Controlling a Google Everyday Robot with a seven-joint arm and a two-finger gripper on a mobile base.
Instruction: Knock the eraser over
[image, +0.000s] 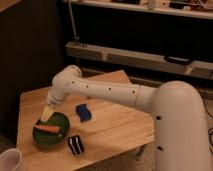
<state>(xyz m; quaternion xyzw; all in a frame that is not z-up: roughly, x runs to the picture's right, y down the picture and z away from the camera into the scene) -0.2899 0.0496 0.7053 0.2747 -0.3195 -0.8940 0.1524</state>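
Camera view: eraser (76, 144) seemingly upright, stripes toward camera; gripper (46, 115) over bowl (55, 140).

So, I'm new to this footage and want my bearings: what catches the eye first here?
The big white robot arm reaches from the right across the wooden table, its gripper over the green bowl at front left. Beside the bowl, the striped black eraser sits at the table's front edge, a blue sponge block just behind it.

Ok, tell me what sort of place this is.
Probably a lab or workshop corner: a wooden table holding the eraser and a green bowl, with metal shelving behind. The gripper hangs over the bowl.
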